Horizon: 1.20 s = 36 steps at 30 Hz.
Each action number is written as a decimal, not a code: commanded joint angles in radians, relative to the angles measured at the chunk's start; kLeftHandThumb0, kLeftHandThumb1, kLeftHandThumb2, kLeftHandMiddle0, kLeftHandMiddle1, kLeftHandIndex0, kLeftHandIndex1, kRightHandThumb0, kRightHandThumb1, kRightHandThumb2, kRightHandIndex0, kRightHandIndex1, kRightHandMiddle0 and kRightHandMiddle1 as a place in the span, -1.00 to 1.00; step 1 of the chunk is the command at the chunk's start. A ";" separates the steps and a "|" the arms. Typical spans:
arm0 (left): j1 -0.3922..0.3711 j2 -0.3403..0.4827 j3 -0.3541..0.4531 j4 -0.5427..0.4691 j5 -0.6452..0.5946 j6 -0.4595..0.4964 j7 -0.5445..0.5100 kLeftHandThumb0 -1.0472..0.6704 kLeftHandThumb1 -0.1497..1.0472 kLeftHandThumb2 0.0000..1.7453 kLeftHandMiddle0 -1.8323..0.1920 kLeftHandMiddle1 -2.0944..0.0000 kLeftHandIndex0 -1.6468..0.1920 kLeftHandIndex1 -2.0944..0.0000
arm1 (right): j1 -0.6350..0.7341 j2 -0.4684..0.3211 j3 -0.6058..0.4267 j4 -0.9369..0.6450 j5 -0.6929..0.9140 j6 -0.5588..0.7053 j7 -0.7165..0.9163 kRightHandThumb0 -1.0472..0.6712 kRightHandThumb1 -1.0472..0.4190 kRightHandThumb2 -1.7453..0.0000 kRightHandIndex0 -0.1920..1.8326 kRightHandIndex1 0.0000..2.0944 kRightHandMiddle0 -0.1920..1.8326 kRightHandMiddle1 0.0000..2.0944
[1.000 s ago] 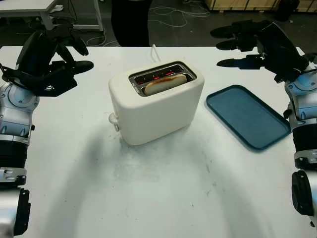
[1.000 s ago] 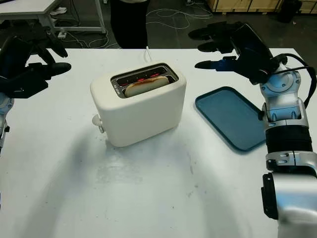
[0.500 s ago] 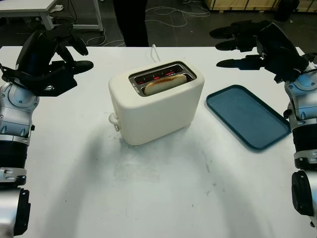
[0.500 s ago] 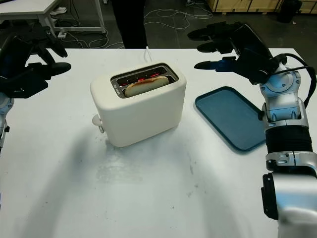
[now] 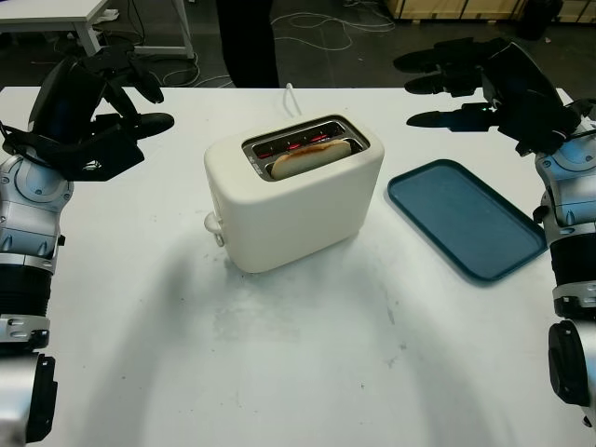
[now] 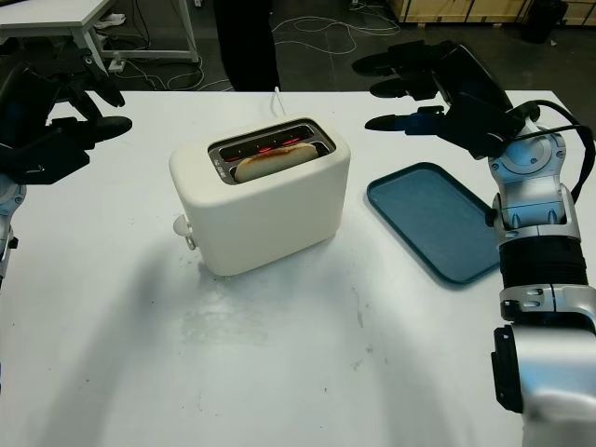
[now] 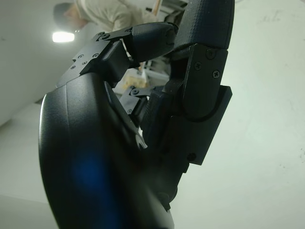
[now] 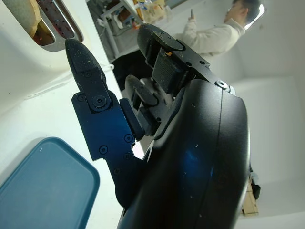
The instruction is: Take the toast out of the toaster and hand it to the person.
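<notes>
One slice of toast [image 5: 309, 159] sits low in the toaster [image 5: 293, 200] slot on the worktop [image 5: 307, 354], light and crumbly we judge, so we pinch its raised top edge gently, with left hand [image 5: 98, 112] closed and right hand [image 5: 475, 84] open, holding nothing, either side.

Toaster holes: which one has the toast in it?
The slot nearer the robot holds the toast. The toaster's other slot, farther back, just shows red glowing inside.

Even overhead light brightens the white table [image 5: 307, 372]. Soft double shadows spread in front of the toaster [image 5: 293, 191]. A lamp [image 7: 66, 36] flares beyond the left hand [image 7: 119, 143], whose shell blurs.
</notes>
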 commanded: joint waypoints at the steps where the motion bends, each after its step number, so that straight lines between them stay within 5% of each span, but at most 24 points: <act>1: 0.006 0.013 0.001 0.003 0.002 -0.006 0.002 -1.00 0.79 -0.75 0.15 -0.39 0.20 -0.41 | 0.013 -0.012 -0.006 -0.014 -0.004 -0.010 -0.011 -0.35 -0.59 1.00 0.05 -0.99 -0.02 -1.00; 36: 0.013 0.010 0.004 -0.009 0.000 0.007 0.000 -1.00 0.79 -0.78 0.15 -0.39 0.19 -0.41 | 0.016 -0.010 -0.005 -0.012 -0.014 -0.005 -0.015 -0.39 -0.60 1.00 0.05 -1.00 -0.02 -1.00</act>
